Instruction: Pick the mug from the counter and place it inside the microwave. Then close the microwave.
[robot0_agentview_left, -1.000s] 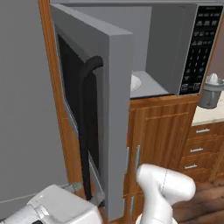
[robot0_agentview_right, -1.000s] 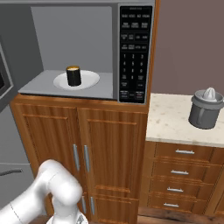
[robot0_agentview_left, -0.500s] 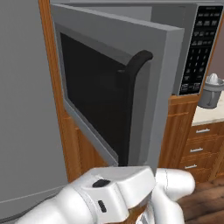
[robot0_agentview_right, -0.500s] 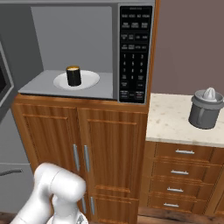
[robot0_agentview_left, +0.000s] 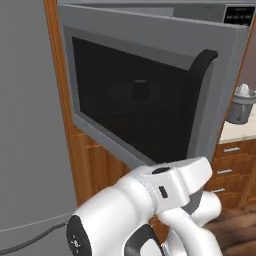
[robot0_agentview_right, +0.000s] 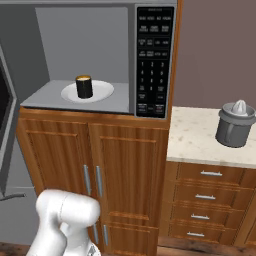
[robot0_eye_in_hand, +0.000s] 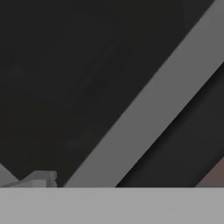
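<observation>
The black mug (robot0_agentview_right: 84, 86) stands upright on the white round plate (robot0_agentview_right: 102, 91) inside the grey microwave (robot0_agentview_right: 100, 55). In the left base view it shows dimly as the mug (robot0_agentview_left: 140, 90) through the dark window of the microwave door (robot0_agentview_left: 115, 60). The door hangs partly swung in, its black curved handle (robot0_agentview_left: 197, 100) on the right, and its edge (robot0_agentview_right: 5, 115) shows at far left in the right base view. The hand view looks from very close onto the door's dark window and a grey frame strip (robot0_eye_in_hand: 148, 105), with nothing between the fingers. My white arm (robot0_agentview_left: 150, 200) reaches low before the door.
A grey juicer (robot0_agentview_right: 235, 124) stands on the beige counter (robot0_agentview_right: 195, 142) right of the microwave's keypad (robot0_agentview_right: 154, 60). Wooden cabinet doors (robot0_agentview_right: 125, 170) lie under the microwave and drawers (robot0_agentview_right: 210, 200) under the counter. The grey refrigerator (robot0_agentview_left: 30, 125) fills the left side.
The microwave door has swung from wide open to partly closed. My arm has swept up and across in front of it. The mug has stayed on the plate.
</observation>
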